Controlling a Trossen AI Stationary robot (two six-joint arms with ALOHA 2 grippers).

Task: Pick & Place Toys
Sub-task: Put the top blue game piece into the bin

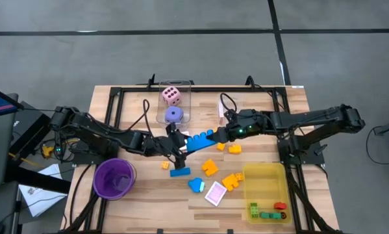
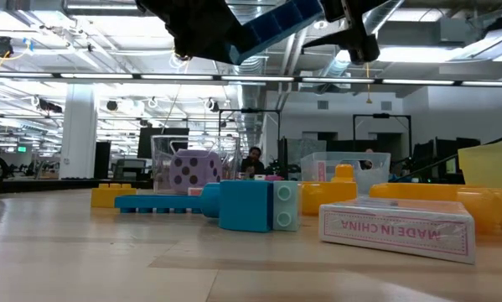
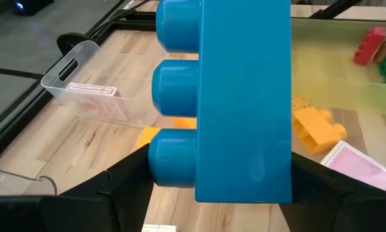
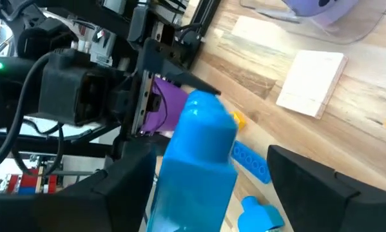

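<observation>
Left gripper [image 1: 178, 147]: clamped on the long blue block [image 1: 199, 140], held aloft
Right gripper [image 1: 221, 134]: fingers spread around the block's other end
Risk: block could tilt or drop if the left one let go early

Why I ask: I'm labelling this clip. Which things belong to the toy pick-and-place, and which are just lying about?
Job in hand:
long blue block, gripped by the left pincer
orange blocks
pink-white card
pink die
purple die

Lying about:
purple cup
yellow tray
clear box
</observation>
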